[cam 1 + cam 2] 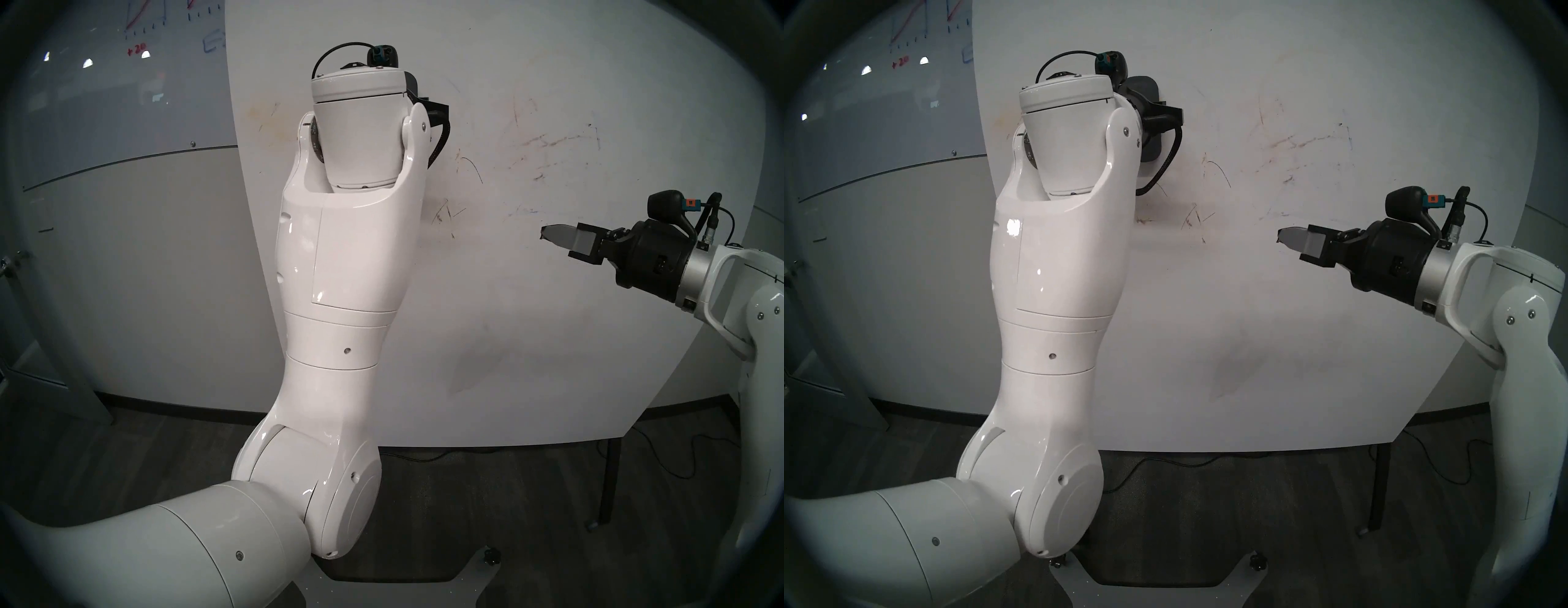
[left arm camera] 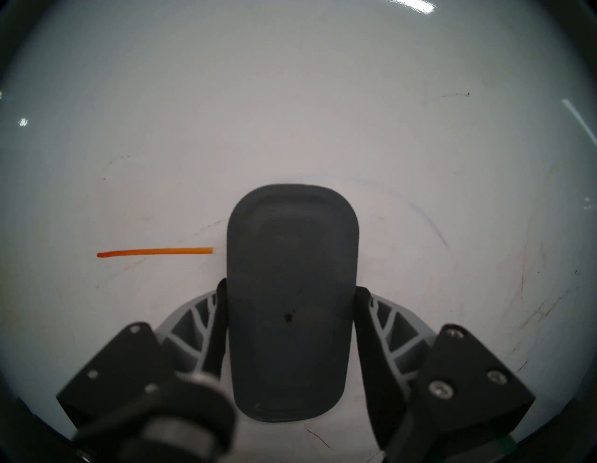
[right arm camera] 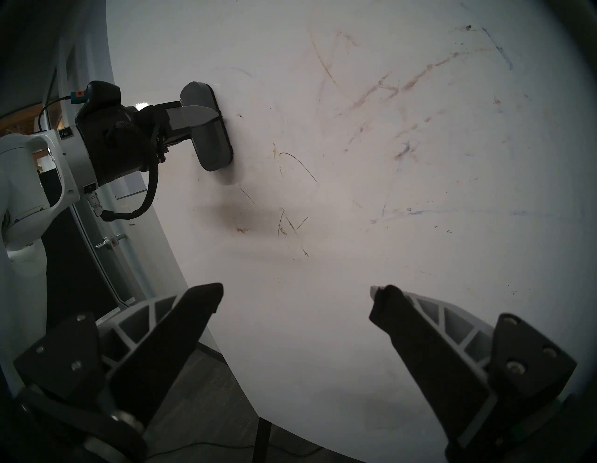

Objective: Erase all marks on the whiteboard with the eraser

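The dark grey eraser (image 2: pixel 292 300) lies flat against the whiteboard (image 1: pixel 551 339), and my left gripper (image 2: pixel 292 287) is shut on its sides. From the right wrist, the eraser (image 3: pixel 210 129) shows pressed to the board's upper left area. A thin orange stroke (image 2: pixel 155 251) ends just left of the eraser. Faint dark scribbles (image 1: pixel 445 212) and pale orange smudges (image 1: pixel 551 140) spread over the middle and right of the board. My right gripper (image 1: pixel 547 235) hovers open in front of the board's right half, holding nothing. In the head views my left forearm hides most of the eraser (image 1: pixel 1149 123).
A greyish glass board with red and blue graph drawings (image 1: pixel 127 85) hangs on the wall to the left. A dark metal leg (image 1: pixel 606 479) stands under the whiteboard's right side, with cables (image 1: pixel 679 458) on the floor beside it.
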{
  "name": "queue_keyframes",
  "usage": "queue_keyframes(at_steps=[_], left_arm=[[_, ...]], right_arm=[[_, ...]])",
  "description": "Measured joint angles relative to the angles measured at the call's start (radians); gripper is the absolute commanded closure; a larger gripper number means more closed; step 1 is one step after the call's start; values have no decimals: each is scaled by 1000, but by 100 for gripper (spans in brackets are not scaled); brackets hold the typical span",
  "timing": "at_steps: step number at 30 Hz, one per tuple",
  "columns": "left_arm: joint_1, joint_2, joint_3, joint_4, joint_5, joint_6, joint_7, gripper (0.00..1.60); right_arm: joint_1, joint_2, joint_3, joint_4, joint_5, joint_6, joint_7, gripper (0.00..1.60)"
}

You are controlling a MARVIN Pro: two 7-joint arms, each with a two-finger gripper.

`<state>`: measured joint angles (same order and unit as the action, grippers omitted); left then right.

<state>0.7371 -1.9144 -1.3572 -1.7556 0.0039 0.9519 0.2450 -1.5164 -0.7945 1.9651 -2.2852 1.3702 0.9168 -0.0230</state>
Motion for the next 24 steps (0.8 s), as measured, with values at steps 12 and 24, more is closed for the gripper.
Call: queue_keyframes(at_steps=[12,24], left_arm=[[-17,-28,28,42,-2,-20,9,160],[-19,-46,38,62,-3,-32,18,160]], right_arm=[[0,0,0,0,0,0,0,0],[0,0,0,0,0,0,0,0]])
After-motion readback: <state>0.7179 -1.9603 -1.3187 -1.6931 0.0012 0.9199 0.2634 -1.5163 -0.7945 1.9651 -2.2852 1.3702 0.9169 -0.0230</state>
